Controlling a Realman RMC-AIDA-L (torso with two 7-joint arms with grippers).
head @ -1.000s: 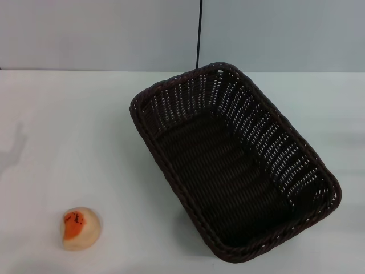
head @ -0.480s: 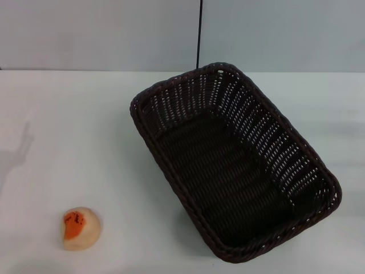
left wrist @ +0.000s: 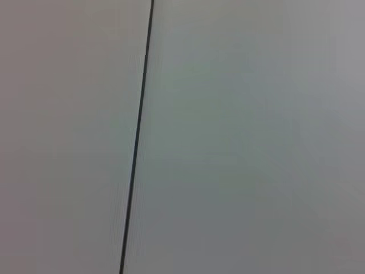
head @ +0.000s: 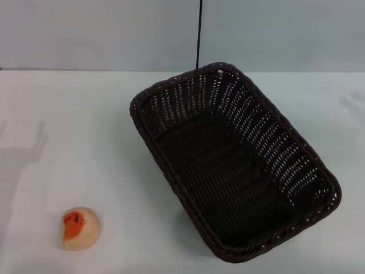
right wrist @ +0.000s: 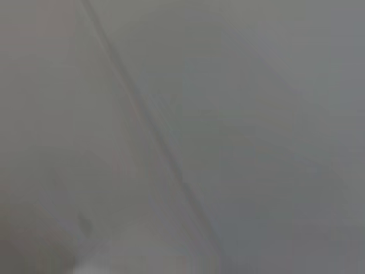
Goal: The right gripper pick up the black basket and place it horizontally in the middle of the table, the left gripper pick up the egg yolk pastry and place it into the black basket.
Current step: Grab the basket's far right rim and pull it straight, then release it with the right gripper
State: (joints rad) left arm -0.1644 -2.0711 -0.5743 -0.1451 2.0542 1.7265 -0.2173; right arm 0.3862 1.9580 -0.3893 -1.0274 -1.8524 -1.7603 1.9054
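Observation:
The black basket (head: pixel 234 160) lies on the white table (head: pixel 85 125), right of centre, set diagonally with one corner toward the far wall and one toward the near right edge. It is empty. The egg yolk pastry (head: pixel 80 228) sits on the table at the near left, well apart from the basket. Neither gripper shows in the head view. The left wrist view shows only a grey wall with a thin dark line. The right wrist view shows only a blurred grey surface.
A grey wall with a vertical dark seam (head: pixel 199 34) stands behind the table. A faint shadow (head: pixel 25 154) lies on the table at the far left, and another (head: pixel 353 105) at the far right.
The shadow on the left of the table has moved right and grown. A faint shadow has appeared at the far right. Basket and pastry have not moved.

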